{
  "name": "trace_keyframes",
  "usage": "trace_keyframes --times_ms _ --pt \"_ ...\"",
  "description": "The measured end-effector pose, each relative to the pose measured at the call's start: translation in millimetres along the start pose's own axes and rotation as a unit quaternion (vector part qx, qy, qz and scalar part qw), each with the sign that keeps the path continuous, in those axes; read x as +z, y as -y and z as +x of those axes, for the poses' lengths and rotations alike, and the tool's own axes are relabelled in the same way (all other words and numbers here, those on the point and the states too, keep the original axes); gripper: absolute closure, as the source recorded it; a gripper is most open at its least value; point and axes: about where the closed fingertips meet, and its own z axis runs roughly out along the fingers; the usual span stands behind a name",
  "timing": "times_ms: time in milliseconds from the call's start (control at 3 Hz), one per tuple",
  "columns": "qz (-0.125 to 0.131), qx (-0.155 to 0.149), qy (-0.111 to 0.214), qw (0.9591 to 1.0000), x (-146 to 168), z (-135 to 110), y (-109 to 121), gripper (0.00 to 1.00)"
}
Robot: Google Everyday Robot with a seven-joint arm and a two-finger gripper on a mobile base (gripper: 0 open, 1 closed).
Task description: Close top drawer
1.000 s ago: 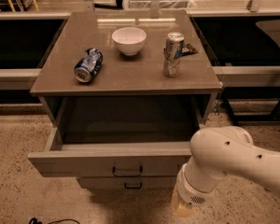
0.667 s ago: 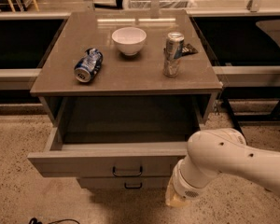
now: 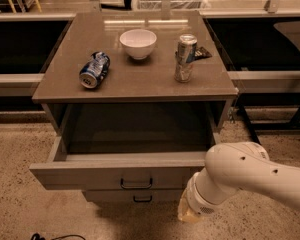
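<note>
The top drawer [image 3: 90, 174] of the grey-brown cabinet stands pulled far out, and its inside looks dark and bare. Its flat front faces me with a small dark bail handle [image 3: 136, 184] in the middle. My white arm [image 3: 245, 176] comes in from the lower right. Its wrist ends just below the right end of the drawer front. Of my gripper [image 3: 186, 215], only a yellowish part shows under the wrist, in the air above the floor and right of the handle.
On the cabinet top [image 3: 140, 81] lie a blue can on its side [image 3: 94, 69], a white bowl [image 3: 138, 43] and an upright dented can [image 3: 185, 57] beside a dark wrapper [image 3: 202, 52]. A lower drawer handle [image 3: 142, 199] shows beneath. Dark shelves flank the cabinet on both sides.
My arm's wrist has shifted a little to the left, closer under the drawer front. The drawer and the things on top have not moved.
</note>
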Motion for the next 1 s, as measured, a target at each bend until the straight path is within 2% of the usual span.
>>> trace_keyframes --times_ms 333,667,1000 --pt "0.053 -0.003 -0.004 0.9986 -2 5 6 1.0" --pt "0.14 -0.018 0.017 0.9899 -7 -2 40 1.0" --pt "0.19 -0.029 0.051 0.9801 -17 -12 66 1.0"
